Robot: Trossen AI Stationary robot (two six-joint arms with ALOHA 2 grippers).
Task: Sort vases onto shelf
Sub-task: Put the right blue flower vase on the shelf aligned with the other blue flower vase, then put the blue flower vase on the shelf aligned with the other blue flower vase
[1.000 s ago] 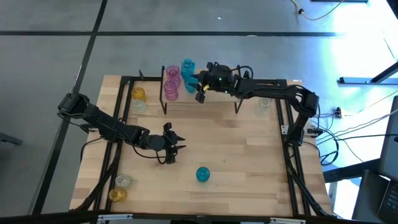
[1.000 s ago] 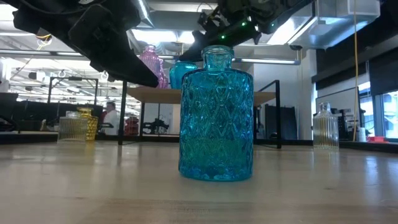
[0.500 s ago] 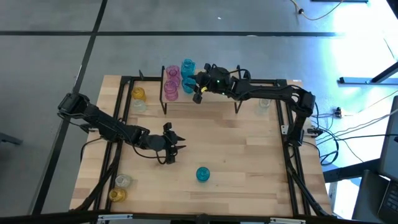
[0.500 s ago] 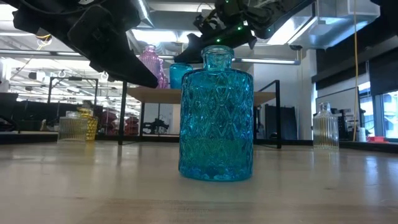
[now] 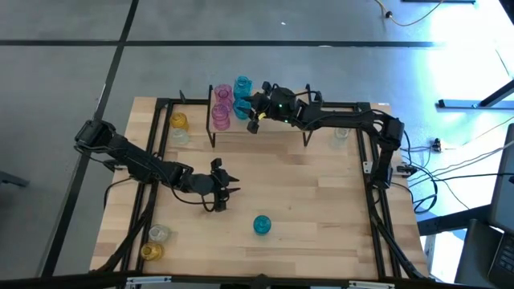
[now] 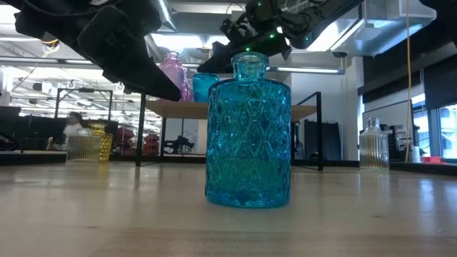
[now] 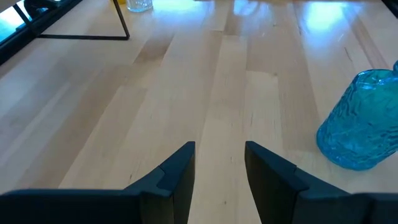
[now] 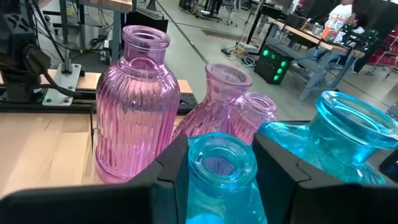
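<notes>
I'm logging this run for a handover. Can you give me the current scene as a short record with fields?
Shelf contents: pink vases and teal vases on the shelf at its left end
Right claw: at the shelf, fingers on either side of a small teal vase
Left claw: open, empty, low over the tabletop
Loose teal vase: upright on the table, near the front
Other vases off the shelf: amber vase and clear ones near the table's corners
</notes>
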